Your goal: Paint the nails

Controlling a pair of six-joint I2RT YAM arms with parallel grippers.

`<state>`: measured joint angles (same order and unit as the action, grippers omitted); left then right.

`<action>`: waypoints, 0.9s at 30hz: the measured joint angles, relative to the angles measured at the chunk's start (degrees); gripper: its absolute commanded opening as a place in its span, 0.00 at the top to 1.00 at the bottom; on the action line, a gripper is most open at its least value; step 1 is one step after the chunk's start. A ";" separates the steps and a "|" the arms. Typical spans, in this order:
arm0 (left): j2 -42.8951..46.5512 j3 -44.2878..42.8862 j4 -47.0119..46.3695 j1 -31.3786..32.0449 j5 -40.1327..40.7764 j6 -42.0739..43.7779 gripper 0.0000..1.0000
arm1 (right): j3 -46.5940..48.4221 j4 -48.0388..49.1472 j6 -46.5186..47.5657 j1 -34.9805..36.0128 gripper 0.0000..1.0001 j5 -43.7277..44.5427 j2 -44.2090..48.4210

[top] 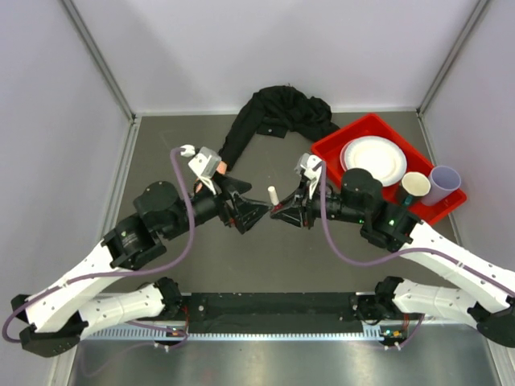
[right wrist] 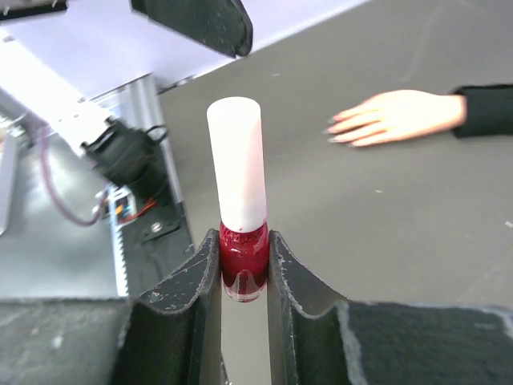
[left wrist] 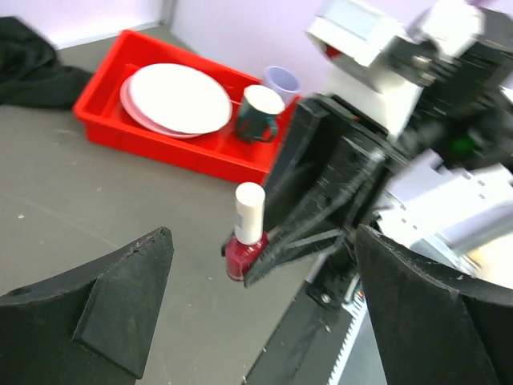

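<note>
Red tray point(top: 328, 153) holds a white plate, a pink plate and a dark mug point(top: 415, 186), lilac cup point(top: 443, 182) alongside

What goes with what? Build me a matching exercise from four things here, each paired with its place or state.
Things:
1. nail polish bottle
2. white plate
3. mannequin hand
4. left hand

Places or states:
A. in the red tray
B. wide open, holding nothing
C. clamped by the right hand
D. lying flat on the grey table

Pairs: 1-C, 2-A, 3-D, 4-B
</note>
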<state>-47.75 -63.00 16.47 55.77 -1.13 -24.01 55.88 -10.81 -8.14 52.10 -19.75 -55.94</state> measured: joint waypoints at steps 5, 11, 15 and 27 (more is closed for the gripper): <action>1.81 -0.13 1.84 -0.22 -6.38 1.73 0.06 | 0.00 -0.28 1.01 -1.51 1.00 -8.39 0.09; -0.46 -0.11 1.66 -0.98 -16.39 4.39 0.13 | 0.00 -0.39 1.03 -3.50 1.00 -18.73 0.07; -2.23 -0.11 1.44 -1.60 -20.72 6.12 0.18 | 0.00 -0.37 0.87 -3.54 1.00 -22.38 0.07; -4.59 -0.09 -3.41 -5.53 -25.42 5.33 0.63 | 0.00 -0.39 0.85 -3.54 1.00 -24.44 0.07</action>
<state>-52.34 -63.09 13.06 50.24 -26.55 -18.68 55.88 -11.20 -7.29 48.56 -44.18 -55.88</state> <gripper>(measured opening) 0.495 0.195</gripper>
